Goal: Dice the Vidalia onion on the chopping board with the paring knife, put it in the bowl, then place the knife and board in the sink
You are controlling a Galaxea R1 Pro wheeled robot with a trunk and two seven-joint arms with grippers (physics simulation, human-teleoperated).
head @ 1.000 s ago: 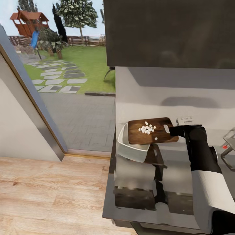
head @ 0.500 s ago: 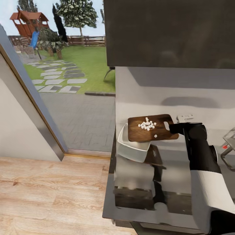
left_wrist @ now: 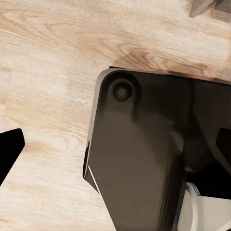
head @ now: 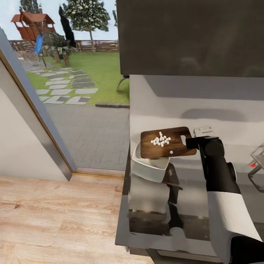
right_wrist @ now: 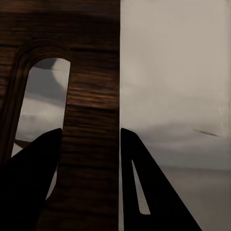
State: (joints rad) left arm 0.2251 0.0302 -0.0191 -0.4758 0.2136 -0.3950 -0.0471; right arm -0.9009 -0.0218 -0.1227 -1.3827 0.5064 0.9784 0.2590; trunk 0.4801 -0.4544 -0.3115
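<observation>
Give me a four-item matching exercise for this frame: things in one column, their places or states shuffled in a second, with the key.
Things:
1. chopping board
2. diced onion
3. bowl
4. right gripper

States:
A. white, resting on the countertop, partly under the board
B. shut on the handle-slot end of the board
C. small white cubes clustered on the wood
D. dark brown, held up over the bowl

Pairs: 1-D, 2-C, 3-A, 4-B
</observation>
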